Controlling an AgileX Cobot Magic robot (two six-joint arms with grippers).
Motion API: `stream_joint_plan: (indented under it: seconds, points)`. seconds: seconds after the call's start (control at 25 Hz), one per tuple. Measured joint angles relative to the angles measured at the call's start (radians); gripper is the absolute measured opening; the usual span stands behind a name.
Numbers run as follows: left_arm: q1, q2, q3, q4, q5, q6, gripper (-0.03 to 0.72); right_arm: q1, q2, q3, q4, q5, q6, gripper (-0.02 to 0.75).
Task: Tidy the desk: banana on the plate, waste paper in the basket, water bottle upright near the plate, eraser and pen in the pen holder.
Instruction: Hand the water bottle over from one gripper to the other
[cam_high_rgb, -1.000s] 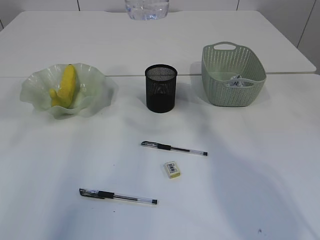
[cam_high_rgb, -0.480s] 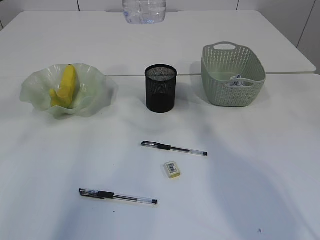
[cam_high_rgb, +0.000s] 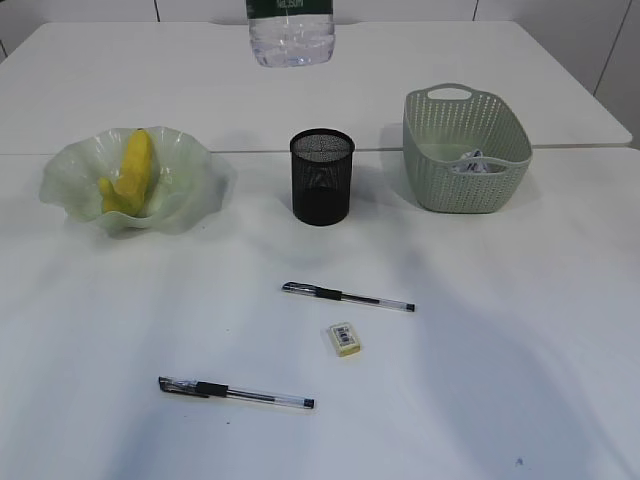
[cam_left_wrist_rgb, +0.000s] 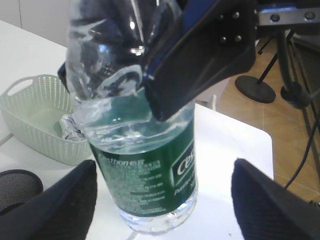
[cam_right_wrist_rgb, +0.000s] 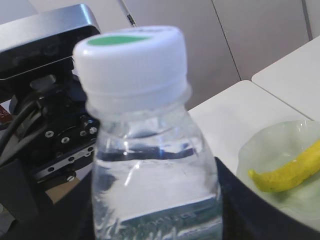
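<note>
Clear water bottle (cam_high_rgb: 290, 35) upright above desk (cam_high_rgb: 480, 380), right jaws pinching it, left jaws spread.

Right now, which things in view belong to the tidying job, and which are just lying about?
Job: banana, plate, waste paper, basket, water bottle, eraser, far pen, near pen, pen holder, desk.
Just about: back table, stand base on the floor.
</note>
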Motion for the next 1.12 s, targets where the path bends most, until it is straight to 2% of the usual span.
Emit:
stream_joint_plan:
  seconds: [0.48,0.84,1.12]
  points:
    - [0.000,0.001,0.000,-0.017,-0.029,0.000,0.592,0.020,0.002,0.000,0.042,0.000,0.016,0.356]
    - [-0.002,0.060,0.000,-0.107,-0.004,0.000,0.592,0.041,0.002,0.002,0.041,-0.007,0.014,0.356]
    - [-0.036,0.073,0.000,-0.121,-0.023,0.031,0.589,0.041,0.002,0.002,0.042,-0.007,0.016,0.356]
